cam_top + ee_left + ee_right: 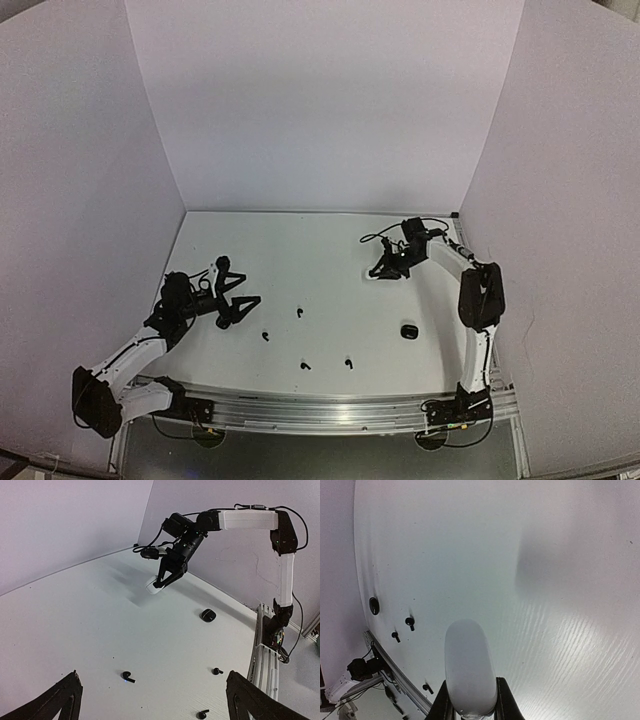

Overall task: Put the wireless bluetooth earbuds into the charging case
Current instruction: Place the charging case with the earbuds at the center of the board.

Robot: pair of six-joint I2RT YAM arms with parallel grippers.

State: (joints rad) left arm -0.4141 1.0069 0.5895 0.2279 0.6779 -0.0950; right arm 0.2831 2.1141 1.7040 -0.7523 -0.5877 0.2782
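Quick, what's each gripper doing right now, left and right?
Left gripper: open, holding nothing.
Right gripper: closed on the white charging case.

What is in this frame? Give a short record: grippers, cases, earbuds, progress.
left gripper: open, empty
right gripper: shut on white case, which looks raised off the table
black case: on table, near right arm
earbuds: four black ones visible, loose on table, spread between the arms
white earbuds: none seen
progress: no earbud seen in a case yet
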